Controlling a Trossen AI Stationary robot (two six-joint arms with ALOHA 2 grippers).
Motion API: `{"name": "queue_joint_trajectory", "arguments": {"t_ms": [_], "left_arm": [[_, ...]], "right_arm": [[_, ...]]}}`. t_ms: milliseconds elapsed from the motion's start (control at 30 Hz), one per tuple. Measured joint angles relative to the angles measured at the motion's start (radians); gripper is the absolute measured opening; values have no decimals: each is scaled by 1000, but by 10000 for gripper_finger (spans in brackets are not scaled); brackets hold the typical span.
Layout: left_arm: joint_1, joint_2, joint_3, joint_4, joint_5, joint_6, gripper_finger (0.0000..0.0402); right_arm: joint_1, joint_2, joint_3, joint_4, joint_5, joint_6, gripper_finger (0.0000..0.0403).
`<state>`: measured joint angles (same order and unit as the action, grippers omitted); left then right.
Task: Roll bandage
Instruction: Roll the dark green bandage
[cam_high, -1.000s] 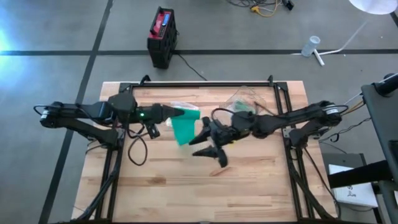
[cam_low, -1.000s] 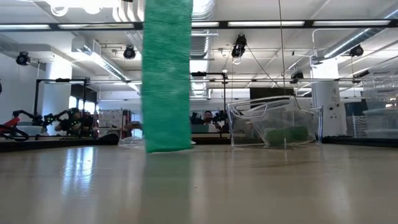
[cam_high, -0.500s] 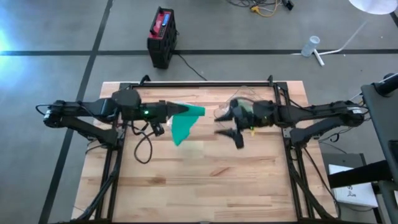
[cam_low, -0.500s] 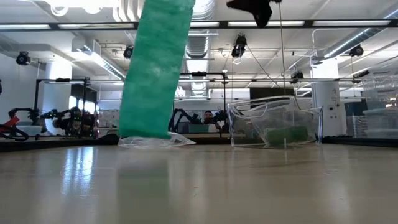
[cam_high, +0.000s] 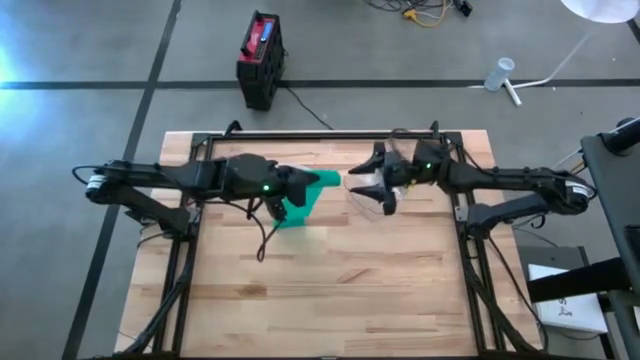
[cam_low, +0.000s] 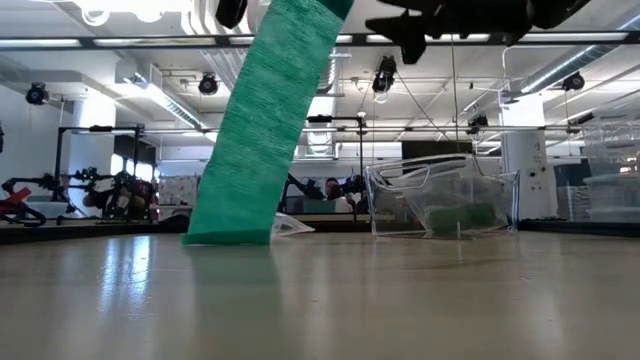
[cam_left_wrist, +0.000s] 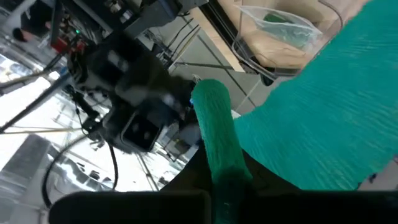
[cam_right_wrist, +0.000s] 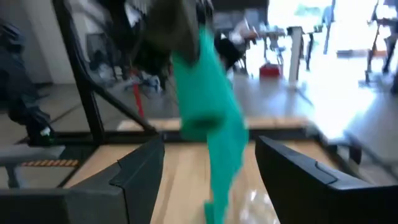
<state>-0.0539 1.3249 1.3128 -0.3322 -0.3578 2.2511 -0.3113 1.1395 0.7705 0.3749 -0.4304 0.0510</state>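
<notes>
no readable text, labels or signs

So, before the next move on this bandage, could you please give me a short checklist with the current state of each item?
1. Left gripper shut on the green bandage: ok; the wrist view shows the rolled end pinched between its fingers.
2. Bandage's free end reaches the table: ok; in the low view the strip hangs slanted and its lower edge meets the wood.
3. Right gripper open and empty: ok.
4. Right gripper lined up with the strip: cannot tell; it hangs apart from it, beside the clear bag.
5. Strip free of twists: cannot tell.
</notes>
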Motion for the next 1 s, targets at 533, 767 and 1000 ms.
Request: {"name": "queue_joint_trajectory", "arguments": {"t_ms": [533, 767, 1000], "left_arm": [[-2, 5, 1, 48, 0, 73, 6], [-10, 13, 1, 59, -46, 117, 6], [-11, 15, -15, 59, -45, 109, 6]], "right_arm": [[-18, 166, 181, 23, -242, -52, 235], [-76, 95, 316, -291, -383, -140, 247], [-39, 76, 215, -358, -234, -184, 261]]}}
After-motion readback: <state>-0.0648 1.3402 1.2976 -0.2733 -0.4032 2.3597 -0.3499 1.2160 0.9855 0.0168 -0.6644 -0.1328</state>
